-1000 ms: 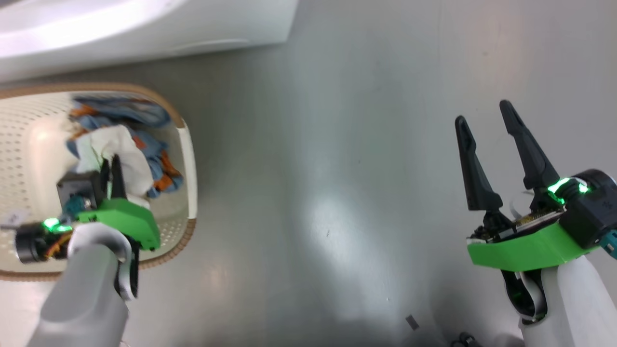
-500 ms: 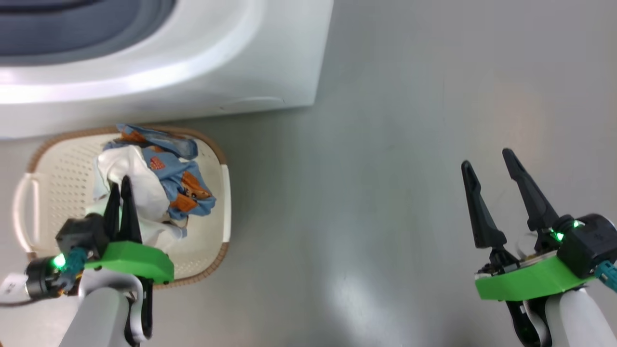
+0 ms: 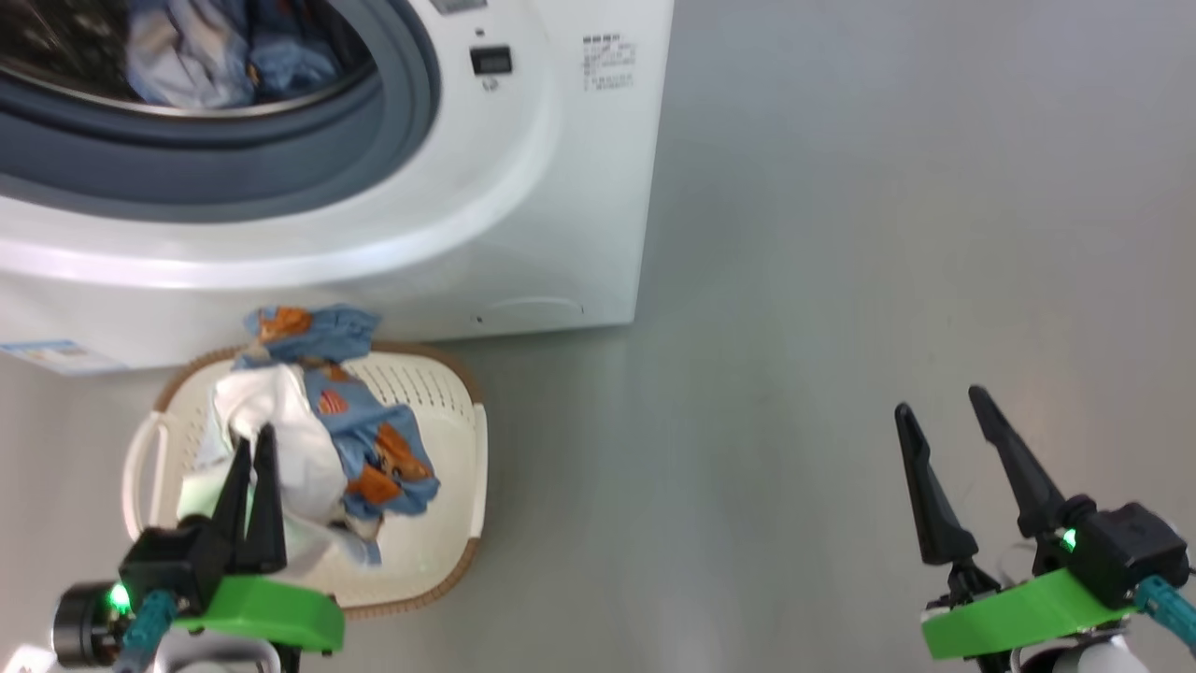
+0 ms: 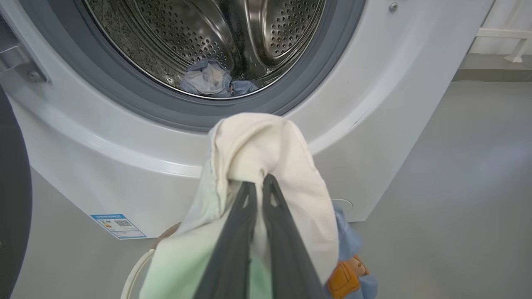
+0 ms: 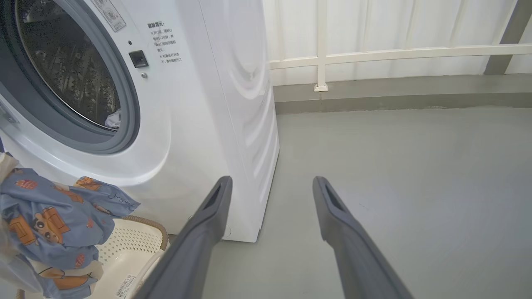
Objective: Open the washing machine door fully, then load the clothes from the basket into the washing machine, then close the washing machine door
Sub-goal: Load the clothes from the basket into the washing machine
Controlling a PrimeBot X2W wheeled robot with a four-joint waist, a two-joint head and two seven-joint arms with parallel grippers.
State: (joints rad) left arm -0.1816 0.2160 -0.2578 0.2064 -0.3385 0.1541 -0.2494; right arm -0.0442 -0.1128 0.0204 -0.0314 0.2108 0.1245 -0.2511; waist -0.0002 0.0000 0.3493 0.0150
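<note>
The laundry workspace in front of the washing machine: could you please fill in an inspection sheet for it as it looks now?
Surface: grey floor, smooth, with some light glare.
Job's things: washing machine with its door open; blue garments lie in the drum; basket stands right in front of it; blue printed fabric is bunched against the white garment over the basket.
Clutter: nothing seen.
Claws: left claw shut on the white garment; right claw open, holding nothing, over the floor.
Cables: teal lead at the right wrist, another at the left wrist.
Surroundings: white railing along the wall behind.
</note>
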